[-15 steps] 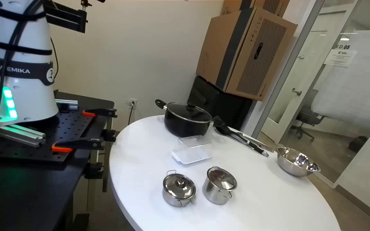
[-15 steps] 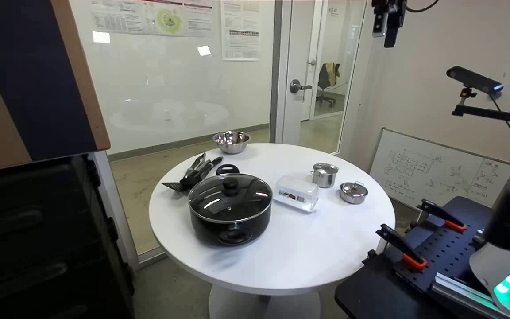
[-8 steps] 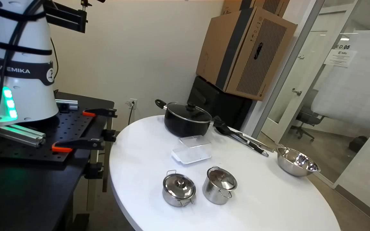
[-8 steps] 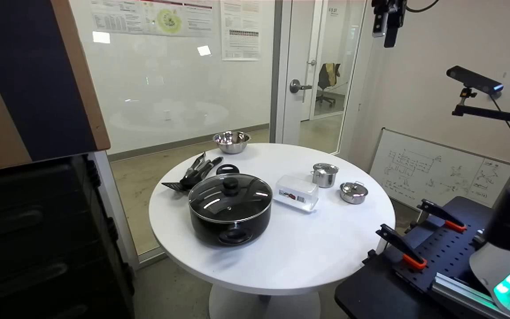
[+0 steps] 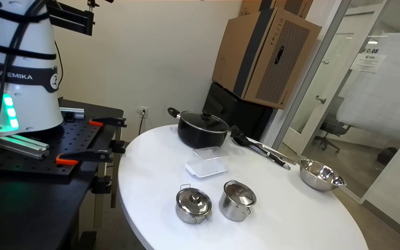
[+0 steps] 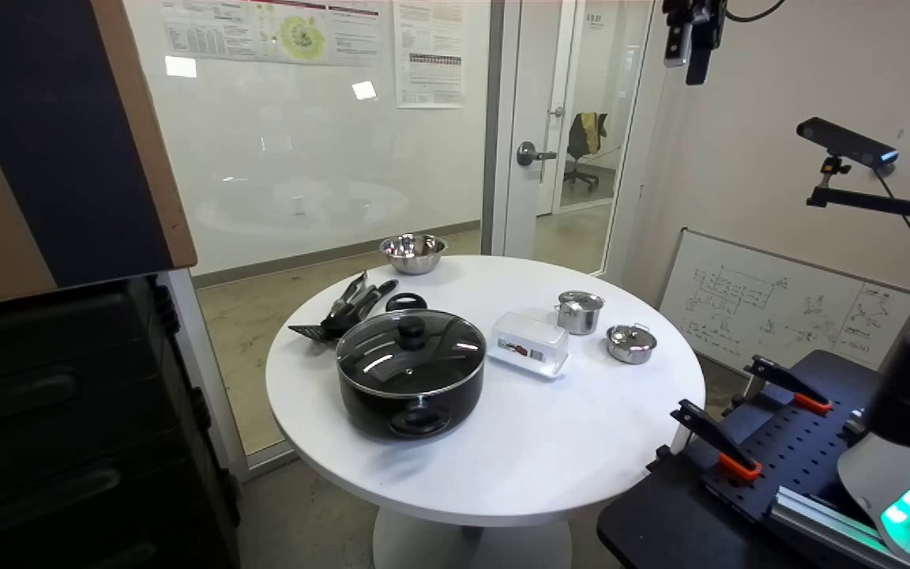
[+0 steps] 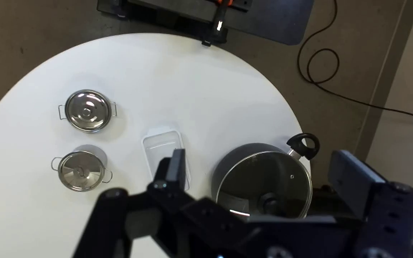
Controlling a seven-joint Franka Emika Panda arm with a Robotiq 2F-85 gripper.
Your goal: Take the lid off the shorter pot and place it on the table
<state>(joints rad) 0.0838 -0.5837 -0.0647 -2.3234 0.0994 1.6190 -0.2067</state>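
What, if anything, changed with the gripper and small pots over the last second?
Nothing visibly moved, and nothing was gripped or released. The lid stays on the shorter pot, the taller pot beside it, and the open gripper stays raised, touching neither.

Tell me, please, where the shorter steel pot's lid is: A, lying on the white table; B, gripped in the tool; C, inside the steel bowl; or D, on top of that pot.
D: in both exterior views the lid sits across the top of the shorter pot.
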